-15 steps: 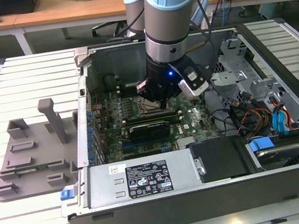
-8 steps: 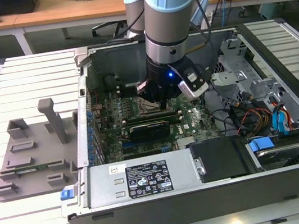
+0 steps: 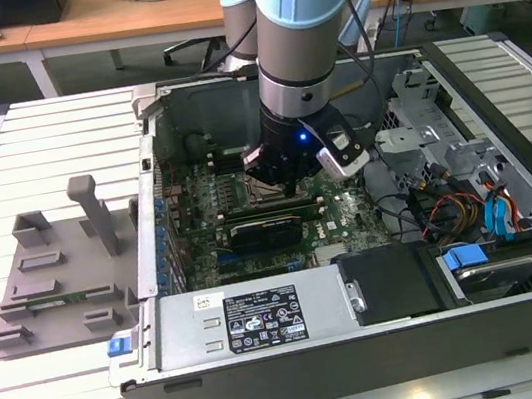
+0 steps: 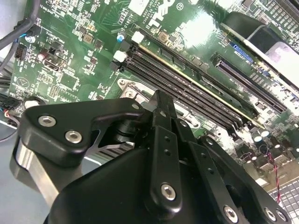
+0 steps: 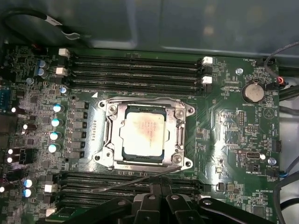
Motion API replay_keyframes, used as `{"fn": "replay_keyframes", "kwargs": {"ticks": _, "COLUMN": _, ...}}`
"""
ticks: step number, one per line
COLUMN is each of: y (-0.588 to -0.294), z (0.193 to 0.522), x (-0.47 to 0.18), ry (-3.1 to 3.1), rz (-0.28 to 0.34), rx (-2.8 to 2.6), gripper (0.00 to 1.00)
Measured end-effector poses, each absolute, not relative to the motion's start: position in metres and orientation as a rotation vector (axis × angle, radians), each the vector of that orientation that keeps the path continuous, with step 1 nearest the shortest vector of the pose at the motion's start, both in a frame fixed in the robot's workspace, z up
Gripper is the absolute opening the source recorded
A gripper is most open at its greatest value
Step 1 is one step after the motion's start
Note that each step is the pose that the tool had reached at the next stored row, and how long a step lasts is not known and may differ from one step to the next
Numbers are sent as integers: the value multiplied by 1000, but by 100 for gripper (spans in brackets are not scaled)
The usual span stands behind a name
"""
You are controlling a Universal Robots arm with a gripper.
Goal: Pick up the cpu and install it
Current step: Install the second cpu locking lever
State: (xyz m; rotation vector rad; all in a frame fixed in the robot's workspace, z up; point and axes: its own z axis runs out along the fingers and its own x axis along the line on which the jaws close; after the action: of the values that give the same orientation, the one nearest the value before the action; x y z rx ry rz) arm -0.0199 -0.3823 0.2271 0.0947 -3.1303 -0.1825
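Note:
In the first wrist view the cpu [image 5: 142, 133], a silver-grey square with a pale rim, lies flat inside the metal socket frame [image 5: 108, 140] on the green motherboard [image 5: 224, 135]. A thin wire lever [image 5: 126, 183] angles out beside the frame. My gripper [image 5: 158, 186] hovers just above the board near the socket, shut with nothing in it. In the exterior view the gripper [image 3: 290, 188] reaches down into the open computer case [image 3: 264, 316] and hides the socket. The second wrist view shows the gripper [image 4: 161, 100] over the memory slots [image 4: 187, 88].
A long black card [image 3: 266, 228] lies in the case just in front of the gripper. Cables [image 3: 449, 206] and blue-tabbed drive bays [image 3: 502, 253] fill the case on the exterior view's right. A grey fixture [image 3: 55, 273] sits on the slatted table on the exterior view's left.

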Motion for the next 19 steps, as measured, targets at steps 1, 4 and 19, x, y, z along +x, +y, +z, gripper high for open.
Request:
{"fn": "replay_keyframes", "kwargs": {"ticks": 1, "y": -382, "z": 227, "x": -22, "ry": -3130, "rz": -187, "rx": 95, "gripper": 11}}
{"fn": "replay_keyframes", "kwargs": {"ticks": 4, "y": -382, "z": 225, "x": -28, "ry": -3130, "rz": -200, "rx": 95, "gripper": 11}}
{"fn": "replay_keyframes", "kwargs": {"ticks": 19, "y": -382, "z": 214, "x": -48, "ry": -3129, "rz": -212, "rx": 95, "gripper": 11}}
